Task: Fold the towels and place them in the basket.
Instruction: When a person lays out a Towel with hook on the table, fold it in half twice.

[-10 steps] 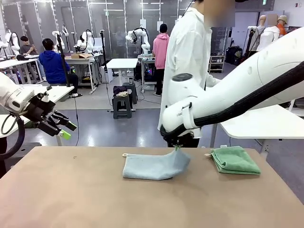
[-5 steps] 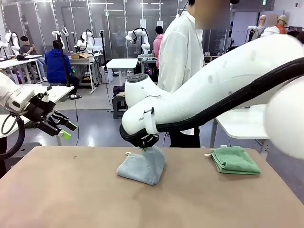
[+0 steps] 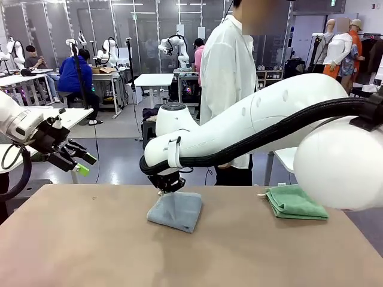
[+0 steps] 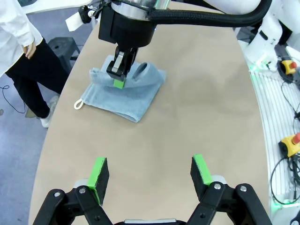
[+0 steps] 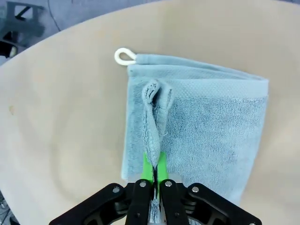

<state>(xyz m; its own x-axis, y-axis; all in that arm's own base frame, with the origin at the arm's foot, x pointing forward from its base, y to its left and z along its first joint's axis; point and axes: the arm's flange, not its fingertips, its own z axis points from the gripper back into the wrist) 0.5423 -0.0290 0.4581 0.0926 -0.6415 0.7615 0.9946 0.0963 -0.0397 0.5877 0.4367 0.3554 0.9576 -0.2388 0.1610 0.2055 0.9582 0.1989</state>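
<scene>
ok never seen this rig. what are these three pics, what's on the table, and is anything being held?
It is a two-armed robot at a tan table, with a person in a white shirt standing at the far side. The wide picture comes from a fixed camera between the arms, looking across the table. The other two come from cameras on each wrist, looking down that arm's own fingers.

On the table lie a light blue towel, folded over, and a folded green towel further right.

The right gripper is shut on a pinched ridge of the blue towel, with its green pads pressed together around the cloth. The left wrist picture shows the same grip from across the table. The left gripper is open and holds nothing; in the wide picture it hangs off to the left, away from the towels.
</scene>
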